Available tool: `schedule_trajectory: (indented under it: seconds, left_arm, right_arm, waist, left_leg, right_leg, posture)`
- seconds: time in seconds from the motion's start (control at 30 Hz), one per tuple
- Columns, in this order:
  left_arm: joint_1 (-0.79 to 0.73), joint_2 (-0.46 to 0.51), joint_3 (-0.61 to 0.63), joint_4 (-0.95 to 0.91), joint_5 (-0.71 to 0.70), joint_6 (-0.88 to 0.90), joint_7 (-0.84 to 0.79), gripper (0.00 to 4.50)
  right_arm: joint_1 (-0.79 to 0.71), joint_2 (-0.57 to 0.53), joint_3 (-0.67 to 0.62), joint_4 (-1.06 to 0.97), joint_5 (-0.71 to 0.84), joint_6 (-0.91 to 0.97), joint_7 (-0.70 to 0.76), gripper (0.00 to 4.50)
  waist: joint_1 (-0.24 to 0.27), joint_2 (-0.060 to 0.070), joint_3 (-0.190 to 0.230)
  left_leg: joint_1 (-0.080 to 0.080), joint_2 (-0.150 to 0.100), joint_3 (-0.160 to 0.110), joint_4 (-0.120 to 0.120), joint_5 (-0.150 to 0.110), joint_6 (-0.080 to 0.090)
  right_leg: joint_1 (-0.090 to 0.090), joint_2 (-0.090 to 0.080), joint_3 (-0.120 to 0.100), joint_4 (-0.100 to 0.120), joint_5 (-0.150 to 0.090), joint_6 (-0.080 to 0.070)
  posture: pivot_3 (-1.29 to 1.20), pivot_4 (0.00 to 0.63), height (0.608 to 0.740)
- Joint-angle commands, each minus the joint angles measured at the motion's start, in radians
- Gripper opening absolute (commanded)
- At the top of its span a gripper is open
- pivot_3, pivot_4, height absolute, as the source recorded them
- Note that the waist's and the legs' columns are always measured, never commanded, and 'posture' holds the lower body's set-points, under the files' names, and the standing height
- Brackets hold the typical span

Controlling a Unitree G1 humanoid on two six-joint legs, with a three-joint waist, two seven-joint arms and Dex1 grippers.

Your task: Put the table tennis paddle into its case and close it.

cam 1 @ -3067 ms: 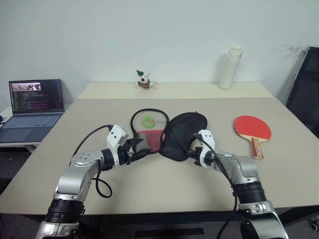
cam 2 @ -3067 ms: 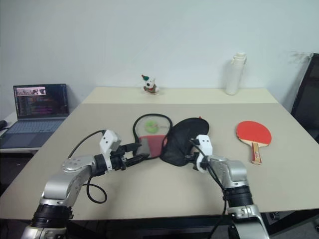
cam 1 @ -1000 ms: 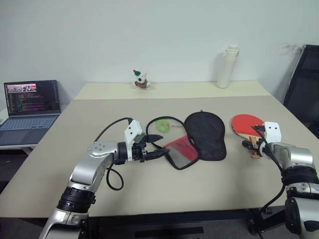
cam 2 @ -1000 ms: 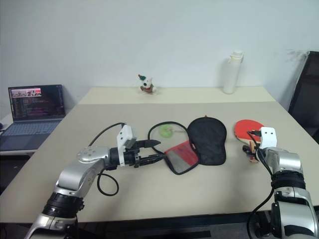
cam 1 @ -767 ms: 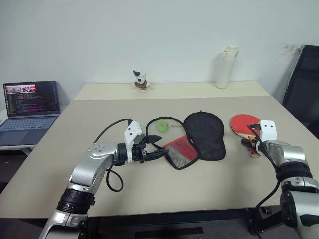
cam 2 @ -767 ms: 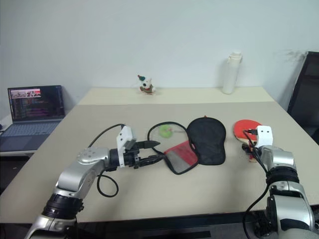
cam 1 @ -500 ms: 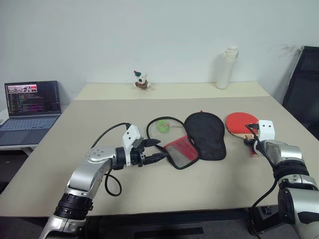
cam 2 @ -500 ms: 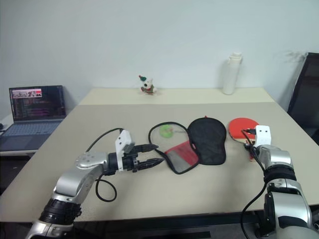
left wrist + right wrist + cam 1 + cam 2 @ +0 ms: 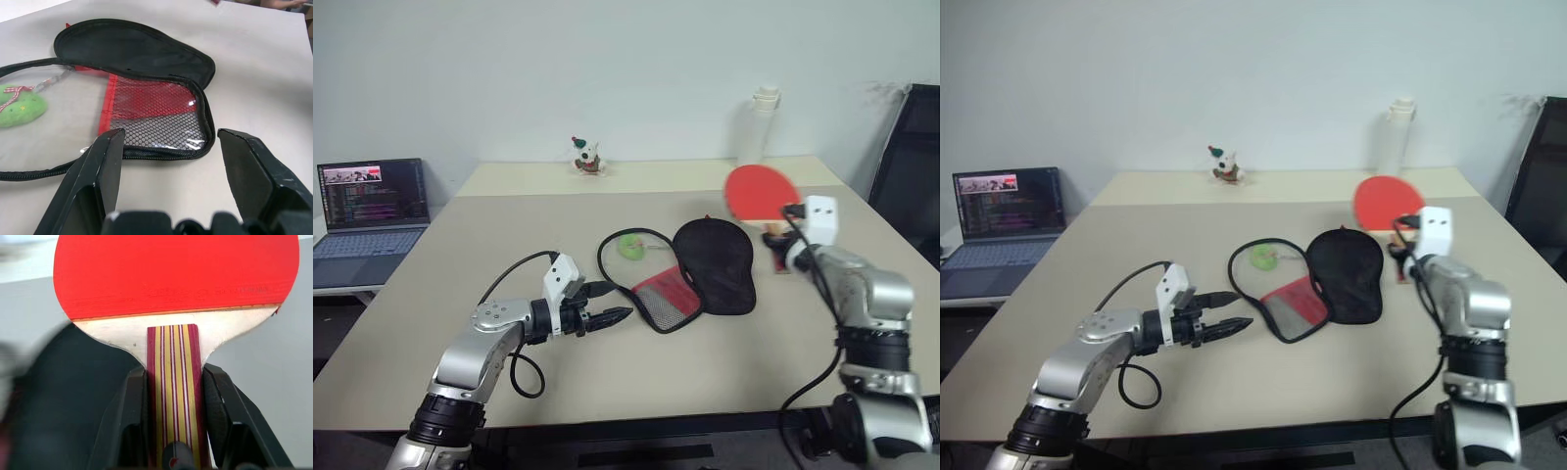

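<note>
Red paddle (image 9: 759,191) is off the counter (image 9: 607,392), held by its striped handle in the right claw (image 9: 174,396), fingers pinched on both sides of the grip, face up and tilted, at about 2 o'clock of the case (image 9: 690,269). Case lies unzipped mid-counter: black shell flat, red mesh flap (image 9: 156,115) folded out toward 7 o'clock, its zippered rim and green charm (image 9: 630,246) at 10 o'clock. Left claw (image 9: 607,318) is spread open, holding nothing, tips just short of the flap's 8 o'clock edge, not touching as far as I can tell.

Risks, my read:
- Case is not pinned. If the paddle gets pushed in with the left claw off the flap, the soft pouch will likely slide or bunch instead of opening.
- Grip is high on the handle, but the head could still swing or twist on contact with the shell rim and slip.
- Flap is folded outward; the paddle head could land on top of the shell rather than between the two sides.
- Flap's zippered rim and charm could snag under the paddle.

Versus a second ago: paddle was flat on the counter at 3 o'clock of the case with the right claw wide at its handle; now clamped, lifted and carried toward the case. Left claw has pulled slightly back from the flap, same spread. Case unmoved.
</note>
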Motion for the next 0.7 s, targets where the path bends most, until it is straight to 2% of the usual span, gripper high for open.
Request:
schedule_trajectory:
  seconds: [0.03, 0.2, 0.7]
  left_arm:
    - [-0.021, 0.008, 0.017, -0.026, -0.010, -0.013, -0.004, 3.27]
    - [-0.029, -0.001, 0.003, -0.022, -0.005, -0.016, -0.005, 3.27]
    - [-0.023, -0.003, 0.003, -0.027, -0.002, -0.014, 0.004, 3.27]
  right_arm:
    - [0.023, 0.066, 0.014, -0.119, 0.024, 0.053, -0.046, 1.14]
    - [0.055, 0.130, 0.070, -0.051, -0.002, -0.009, -0.054, 1.14]
    - [-0.025, 0.096, 0.106, 0.201, -0.069, -0.168, -0.025, 1.14]
  waist:
    - [0.001, 0.000, 0.000]
    - [0.005, 0.000, 0.000]
    - [0.000, 0.000, 0.000]
  left_leg:
    - [0.000, 0.000, 0.000, 0.000, 0.000, 0.000]
    - [-0.001, -0.003, 0.001, 0.001, 0.000, 0.000]
    - [-0.001, -0.002, 0.002, 0.001, 0.000, 0.000]
  right_leg:
    - [0.000, 0.000, 0.000, 0.000, 0.000, 0.000]
    - [0.000, -0.003, -0.003, -0.001, 0.000, 0.000]
    - [0.000, -0.003, -0.003, -0.002, 0.000, 0.000]
  posture:
    - [0.00, 0.150, 0.740]
    - [0.00, 0.150, 0.740]
    - [0.00, 0.150, 0.740]
